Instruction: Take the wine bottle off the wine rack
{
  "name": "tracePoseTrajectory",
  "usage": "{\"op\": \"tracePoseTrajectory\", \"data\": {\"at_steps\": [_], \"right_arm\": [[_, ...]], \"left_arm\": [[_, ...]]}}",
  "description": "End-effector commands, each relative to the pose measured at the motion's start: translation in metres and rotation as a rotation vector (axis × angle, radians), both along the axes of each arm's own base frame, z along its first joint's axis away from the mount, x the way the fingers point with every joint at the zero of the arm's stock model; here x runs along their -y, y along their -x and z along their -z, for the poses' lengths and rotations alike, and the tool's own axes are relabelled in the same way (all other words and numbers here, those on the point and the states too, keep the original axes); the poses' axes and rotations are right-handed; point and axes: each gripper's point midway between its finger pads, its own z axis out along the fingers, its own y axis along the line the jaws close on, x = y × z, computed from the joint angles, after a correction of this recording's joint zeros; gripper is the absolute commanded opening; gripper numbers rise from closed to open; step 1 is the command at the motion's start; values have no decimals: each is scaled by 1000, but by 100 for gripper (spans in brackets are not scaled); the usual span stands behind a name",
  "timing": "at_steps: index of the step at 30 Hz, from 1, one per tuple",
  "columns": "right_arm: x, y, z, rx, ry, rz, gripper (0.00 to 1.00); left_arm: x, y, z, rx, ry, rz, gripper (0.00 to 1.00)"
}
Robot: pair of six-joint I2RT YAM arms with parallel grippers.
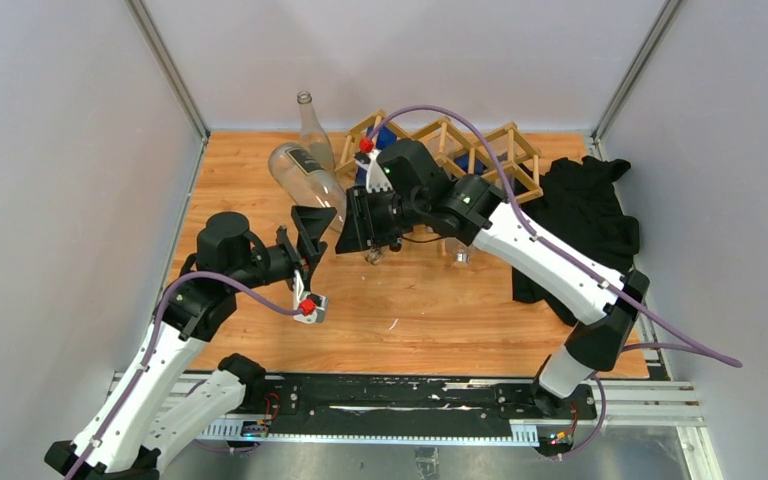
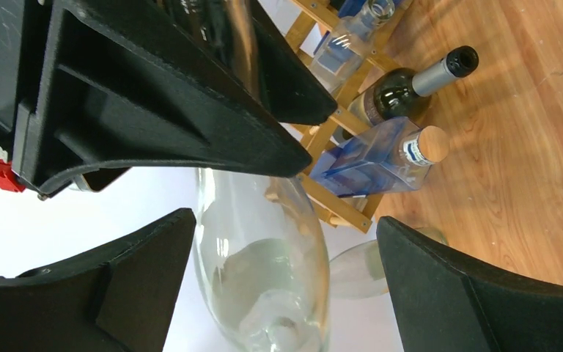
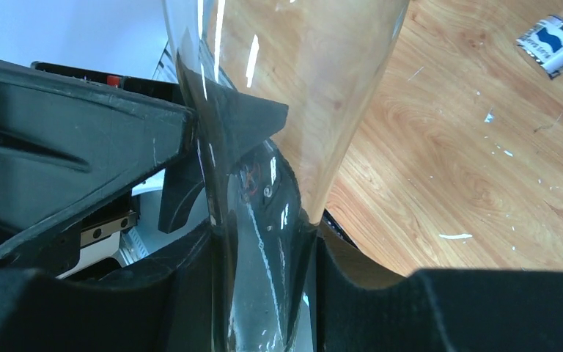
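Right pincer (image 3: 264,257) is clamped on the neck of the clear wine bottle (image 1: 305,172), which looks free of the wine rack (image 1: 500,150), just left of it, upper centre. Its long axis runs diagonally, base upper left, neck lower right. Left pincer (image 2: 282,235) gapes wide around the body. What's left, I'd say, is closing the left pincer on it, letting go with the right, then setting it down.
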Motion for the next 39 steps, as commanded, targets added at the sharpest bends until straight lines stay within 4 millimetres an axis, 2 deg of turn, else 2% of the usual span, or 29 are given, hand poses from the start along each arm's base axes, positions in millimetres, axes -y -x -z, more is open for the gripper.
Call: {"op": "tracePoseTrajectory", "data": {"at_steps": [1,7,14,16,18,20,22,23,24,26,28,29,32,36,39], "right_arm": [[-32,10,-80,222,-238,-115,0],[-48,27,-70,209,-231,-182,0],[-60,44,-74,209,-279,-241,0],[-61,46,-73,204,-294,-248,0],[-61,48,-74,204,-309,-255,0],[-61,50,-76,207,-323,-263,0],[-60,50,-80,214,-337,-266,0],[-58,50,-80,218,-339,-264,1],[-57,49,-81,219,-342,-259,6],[-51,46,-83,222,-347,-247,27],[-46,42,-83,219,-351,-233,45],[-43,40,-82,215,-350,-224,51],[-35,34,-80,210,-346,-194,60],[-26,30,-74,197,-336,-172,66],[-19,25,-71,198,-325,-142,67]], "left_arm": [[4,2,-8,58,13,27,100],[3,-1,-12,48,36,1,100],[0,-3,-11,-1,67,-35,100],[-1,-3,-13,-10,82,-42,97],[-1,-2,-14,-18,91,-42,91],[-1,-1,-16,-20,99,-44,80],[-1,0,-16,-20,101,-44,63],[-2,0,-16,-19,101,-46,49],[-2,0,-17,-16,102,-46,38],[-3,-2,-17,-14,103,-57,12],[-4,-3,-18,-14,107,-66,0],[-5,-4,-18,-15,110,-73,0],[-6,-6,-18,-18,113,-85,0],[-8,-9,-18,-22,127,-109,0],[-9,-13,-18,-22,138,-130,0]]}}
